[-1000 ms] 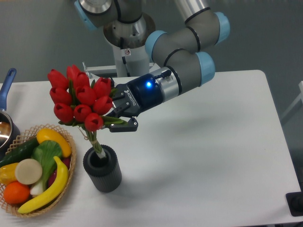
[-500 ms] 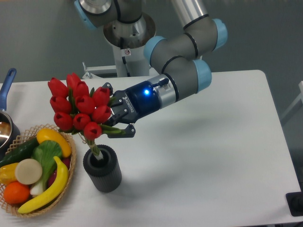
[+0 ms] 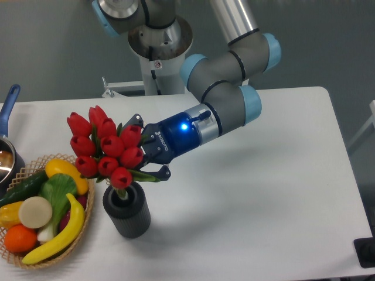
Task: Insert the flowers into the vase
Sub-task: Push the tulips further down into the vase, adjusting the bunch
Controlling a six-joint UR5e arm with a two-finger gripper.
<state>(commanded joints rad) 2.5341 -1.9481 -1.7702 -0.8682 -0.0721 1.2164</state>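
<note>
Nearest the camera: wicker basket [image 3: 30, 168] of fruit and vegetables at front left, touching or just beside the vase [image 3: 127, 209], which stands upright on the table [image 3: 263, 193], ribbed wall dark grey, mouth facing up. Directly above the mouth: the flowers [image 3: 105, 149], stem bundle already entering the opening, lowest bud still above the rim, head of red buds spread wider than the vase and leaning up and to the left. Long axis of bunch near vertical, tilted slightly left at the top; stem end points down into the vase. Behind and to the right of the bunch: gripper [image 3: 146, 157], approaching sideways from the right, fingers closed around the green stems and leaves just under the buds. Judged: remaining travel straight down along the stem axis, then release; grip point sits still well above the rim. Farther back: blue-handled pot [image 3: 7, 126] at the left edge.
</note>
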